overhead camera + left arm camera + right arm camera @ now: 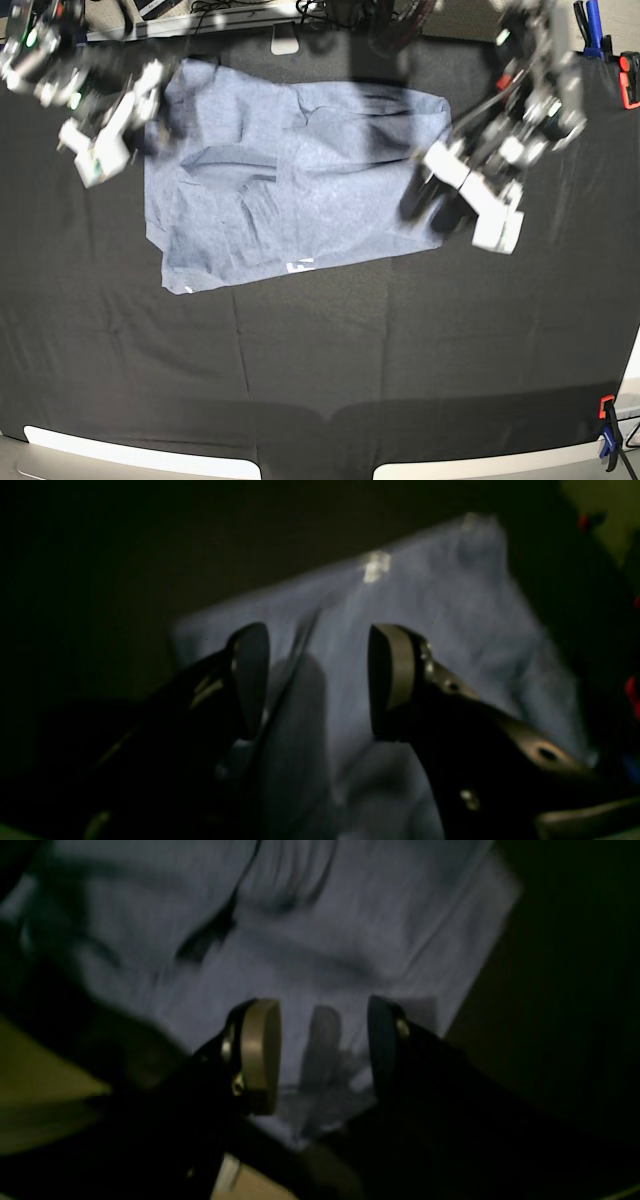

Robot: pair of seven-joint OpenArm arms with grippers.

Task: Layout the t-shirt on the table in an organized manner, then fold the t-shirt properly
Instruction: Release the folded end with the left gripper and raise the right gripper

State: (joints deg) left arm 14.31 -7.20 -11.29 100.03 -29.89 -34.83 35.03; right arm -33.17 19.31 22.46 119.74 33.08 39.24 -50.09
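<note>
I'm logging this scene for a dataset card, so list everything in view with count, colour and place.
t-shirt: one, blue-grey, rumpled, far centre of the table.
table: one, black fabric, fills the base view.
clamps: orange and blue, at the table's right corners.
left gripper: one, black, open above the shirt's edge on the base view's right.
right gripper: one, black, jaws apart over the shirt's edge on the base view's left.

T-shirt: soft heathered blue-grey cloth, matt, creased. Worktop: matt black fabric, smooth. Fingers: smooth matt pads on dark housing with small shiny metal screws.
</note>
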